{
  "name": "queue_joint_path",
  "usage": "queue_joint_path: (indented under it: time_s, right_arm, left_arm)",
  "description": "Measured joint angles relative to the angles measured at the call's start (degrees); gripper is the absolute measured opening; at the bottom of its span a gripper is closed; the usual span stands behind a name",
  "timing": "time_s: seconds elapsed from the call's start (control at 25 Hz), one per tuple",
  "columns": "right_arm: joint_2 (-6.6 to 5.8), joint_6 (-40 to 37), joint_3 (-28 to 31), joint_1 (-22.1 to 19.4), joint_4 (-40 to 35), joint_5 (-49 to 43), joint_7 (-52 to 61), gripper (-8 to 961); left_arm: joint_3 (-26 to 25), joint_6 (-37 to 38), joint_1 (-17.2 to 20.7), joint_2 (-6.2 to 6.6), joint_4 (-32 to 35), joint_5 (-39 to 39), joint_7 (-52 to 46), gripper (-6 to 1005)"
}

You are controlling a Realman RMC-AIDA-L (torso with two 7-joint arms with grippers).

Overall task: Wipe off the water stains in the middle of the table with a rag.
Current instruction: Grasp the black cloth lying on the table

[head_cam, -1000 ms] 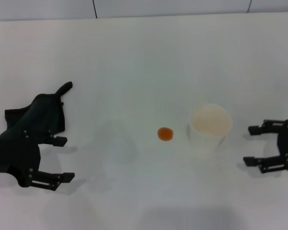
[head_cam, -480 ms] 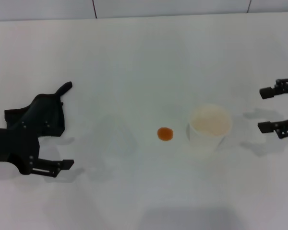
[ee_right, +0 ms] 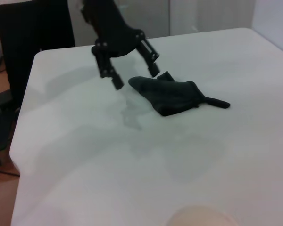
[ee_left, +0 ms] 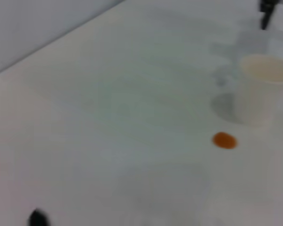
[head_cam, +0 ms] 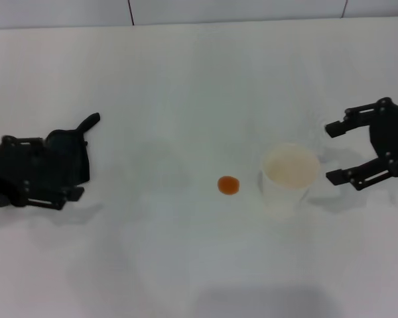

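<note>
- My left pincer [head_cam: 50, 193] hangs spread wide over the rag [head_cam: 69, 159], far left on the surface [head_cam: 186, 79].
- Rag looks limp and light; I'd pinch its bunched middle.
- Right pincer [head_cam: 338, 151] gapes beside the cup [head_cam: 290, 172]; stain [head_cam: 228, 185] sits mid-surface.

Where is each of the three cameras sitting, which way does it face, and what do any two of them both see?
Head: above, looking down at the table; shows left gripper over the rag, open right gripper beside the cup.
Left wrist: low, facing the stain and cup; only a fingertip of its own arm shows.
Right wrist: low, facing the rag and open left gripper.
Shared: head and left wrist both show stain and cup.
</note>
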Motion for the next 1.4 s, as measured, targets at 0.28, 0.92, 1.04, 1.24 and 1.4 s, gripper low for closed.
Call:
queue_joint_path:
  time_s: [0.28, 0.92, 1.04, 1.24, 1.4]
  right_arm:
    - [1.03, -0.35, -0.48, 1.81, -0.34, 0.01, 0.35, 845]
    - [2.79, 0.10, -0.47, 3.10, -0.50, 1.75, 0.12, 844]
    - [2.83, 0.13, -0.61, 3.12, -0.25, 2.06, 0.12, 844]
    - [2.88, 0.13, -1.18, 3.14, -0.14, 2.16, 0.13, 844]
    - [2.94, 0.13, -1.41, 3.03, -0.06, 2.21, 0.18, 844]
  left_arm:
    - [0.00, -0.89, -0.25, 1.13, 0.57, 2.58, -5.04, 884]
    - [-8.65, -3.51, -0.94, 2.05, 2.14, 7.24, -13.02, 884]
    - [-8.69, -5.12, -1.47, 1.79, 1.90, 8.77, -15.45, 884]
    - [-8.51, -7.91, -2.88, 1.48, 0.63, 11.60, -20.61, 872]
    - [-8.38, -8.98, -5.22, 1.14, -3.61, 14.87, -21.89, 861]
